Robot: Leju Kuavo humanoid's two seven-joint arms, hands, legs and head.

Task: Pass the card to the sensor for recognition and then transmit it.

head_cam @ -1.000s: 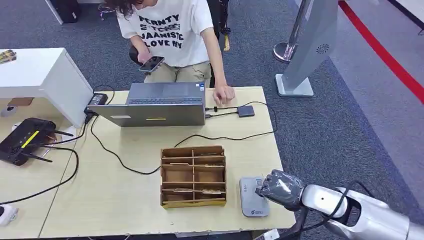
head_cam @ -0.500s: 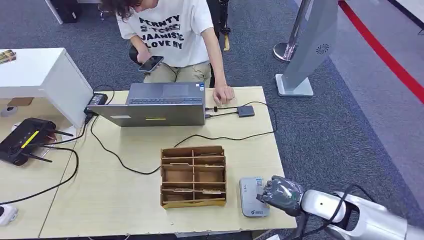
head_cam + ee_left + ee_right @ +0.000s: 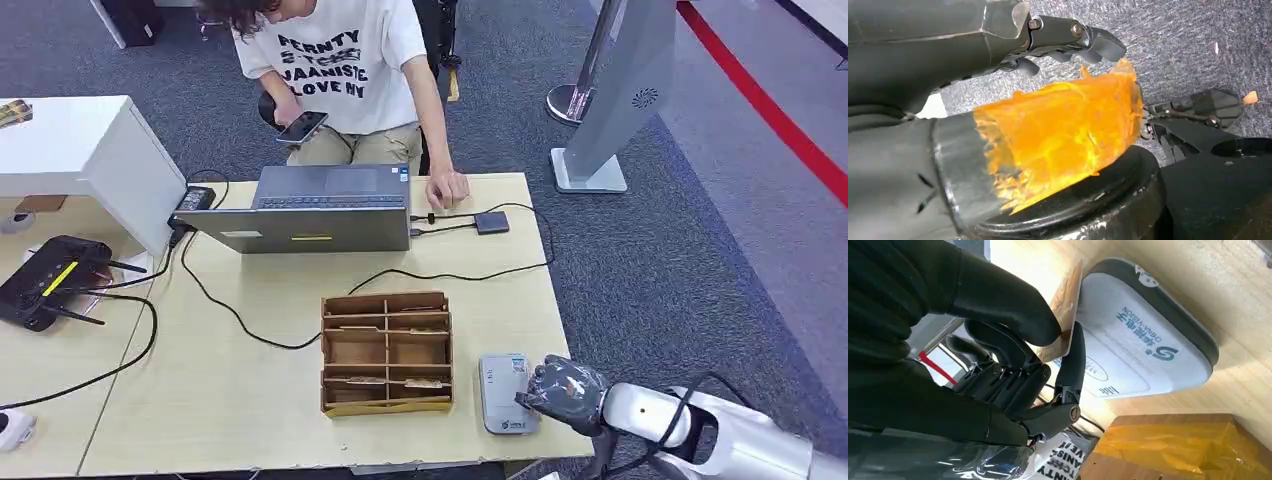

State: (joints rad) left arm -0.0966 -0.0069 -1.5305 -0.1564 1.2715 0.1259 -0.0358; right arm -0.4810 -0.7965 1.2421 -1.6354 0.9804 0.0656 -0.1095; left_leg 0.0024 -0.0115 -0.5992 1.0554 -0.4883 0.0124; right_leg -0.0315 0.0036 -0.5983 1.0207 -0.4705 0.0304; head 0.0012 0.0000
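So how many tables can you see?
3. The long wooden table in front of the robot, holding the laptop; a second wooden table beside it on the left; and a white table behind that one.

Materials by the sensor (image 3: 1143, 345)
Sensor: smooth white plastic, grey rim. Beside it, matt brown cardboard organizer (image 3: 386, 352); pale wood-look table (image 3: 250, 390); right hand (image 3: 556, 388) glossy black.

Looks like an office or demo hall. Grey carpet (image 3: 680, 250) underfoot, crossed by a red floor stripe (image 3: 770, 110) at 2 o'clock. Pale wooden desk (image 3: 250, 400) bearing an open laptop (image 3: 310, 215) at 12 o'clock, trailing black cables (image 3: 230, 310), a black router (image 3: 50, 280) at 9 o'clock. Seated behind the laptop, a person (image 3: 345, 70) with a phone. Beyond, a grey kiosk stand (image 3: 620, 90).
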